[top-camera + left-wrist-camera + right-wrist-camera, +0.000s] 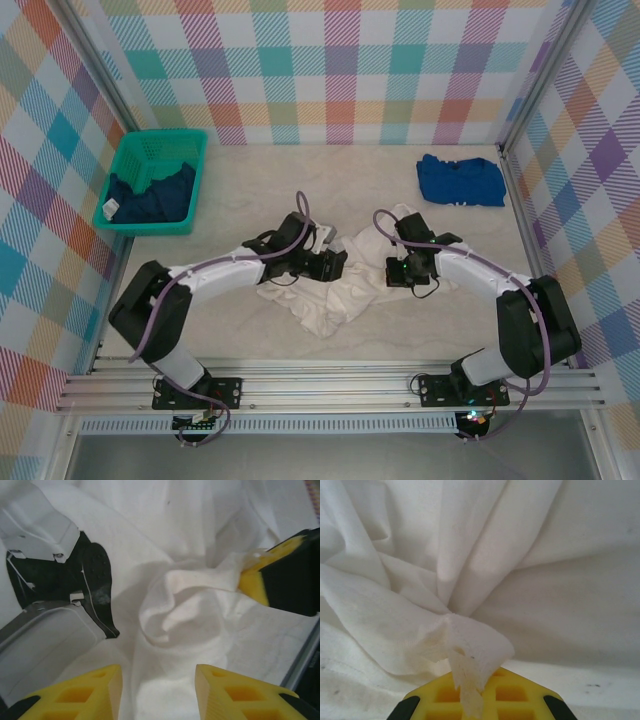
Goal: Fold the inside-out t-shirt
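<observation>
Centre of tabletop [300, 190], slightly toward 6 o'clock, crumpled white inside-out t-shirt [320, 310], left pincer [336, 266] on its 9 o'clock side, spread over cloth, right pincer [393, 272] on 3 o'clock side, pinching a fold

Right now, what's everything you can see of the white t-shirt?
The t-shirt is white and looks like soft cotton, with a dark and grey print visible. It lies crumpled and unfolded near the middle of the table. The right tool is shut on a pinched tuft, with creases fanning out from it. The left tool stands open over a raised bunch of cloth beside that pinch.
</observation>
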You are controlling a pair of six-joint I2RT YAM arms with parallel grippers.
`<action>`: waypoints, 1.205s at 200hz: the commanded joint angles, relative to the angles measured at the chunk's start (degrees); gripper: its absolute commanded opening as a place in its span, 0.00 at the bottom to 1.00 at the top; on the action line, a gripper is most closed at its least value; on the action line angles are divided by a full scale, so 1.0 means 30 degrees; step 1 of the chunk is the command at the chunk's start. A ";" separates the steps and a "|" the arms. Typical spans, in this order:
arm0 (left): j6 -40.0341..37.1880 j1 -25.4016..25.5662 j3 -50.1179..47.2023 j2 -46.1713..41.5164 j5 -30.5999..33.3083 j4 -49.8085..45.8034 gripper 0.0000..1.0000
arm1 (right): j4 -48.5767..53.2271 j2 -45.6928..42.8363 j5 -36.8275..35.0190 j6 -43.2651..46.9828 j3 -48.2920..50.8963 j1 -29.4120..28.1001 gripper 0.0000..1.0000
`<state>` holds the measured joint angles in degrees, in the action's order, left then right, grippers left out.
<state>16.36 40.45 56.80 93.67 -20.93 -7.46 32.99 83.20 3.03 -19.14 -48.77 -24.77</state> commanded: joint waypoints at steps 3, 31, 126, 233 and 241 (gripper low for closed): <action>-0.0766 0.0119 0.0309 0.0998 -0.1349 -0.0735 0.36 | -0.0076 0.0060 0.0311 -0.0301 0.0262 -0.0004 0.01; -0.1017 0.0885 -0.1141 0.0489 -0.3439 0.1298 0.17 | 0.0529 -0.0837 -0.0340 -0.0244 0.0189 0.0053 0.14; -0.2268 0.3219 -0.5025 -0.1318 0.0091 0.3696 0.13 | -0.3714 -0.5270 0.6827 0.0153 0.2294 -0.0919 0.40; -0.2289 0.3219 -0.6162 -0.2554 0.1236 0.4070 0.24 | -0.4482 -0.1097 0.6532 0.1938 0.2254 -0.1732 0.44; -0.2260 0.3217 -0.6158 -0.2510 0.1287 0.4070 0.24 | -0.4364 -0.0991 0.6731 0.1984 0.2326 -0.1732 0.45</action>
<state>10.00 50.04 38.79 86.83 -17.85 3.84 17.82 79.20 23.64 -16.10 -40.23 -29.67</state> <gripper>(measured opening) 0.242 0.441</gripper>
